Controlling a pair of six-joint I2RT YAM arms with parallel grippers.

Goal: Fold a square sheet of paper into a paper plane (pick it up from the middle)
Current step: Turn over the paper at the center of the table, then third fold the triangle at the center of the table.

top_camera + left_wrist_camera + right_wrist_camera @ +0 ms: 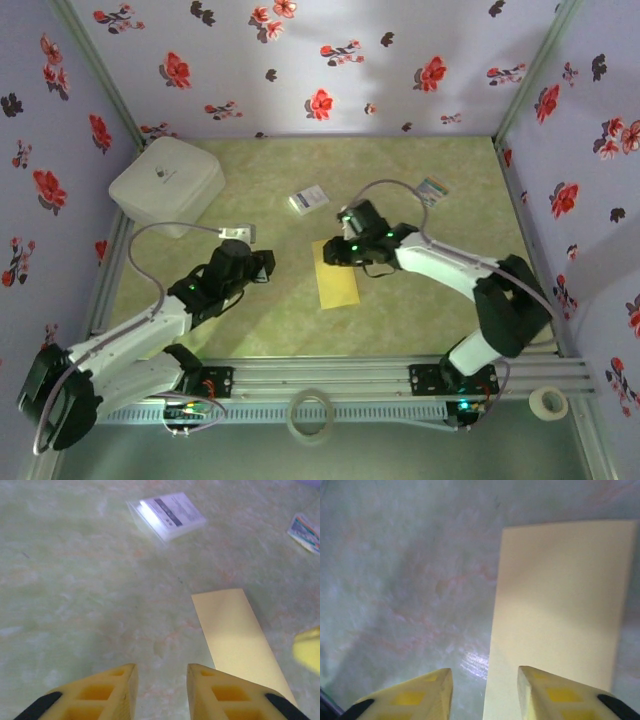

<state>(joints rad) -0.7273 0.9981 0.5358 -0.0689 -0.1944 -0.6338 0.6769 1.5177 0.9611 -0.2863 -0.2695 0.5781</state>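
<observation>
On the desk [280, 320], the paper [335, 274] lies as a flat strip.
My left tool [161, 672] and right tool [485, 675] are both released; I'd pin one edge before creasing a corner.

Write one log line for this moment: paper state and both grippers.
thin yellow paper sheet: narrow rectangle, flat on green table | left gripper: open, empty, beside sheet | right gripper: open, empty, over sheet edge

place: lab test booth | evidence: floral panel walls [230, 60], aluminium rail [350, 372]
</observation>
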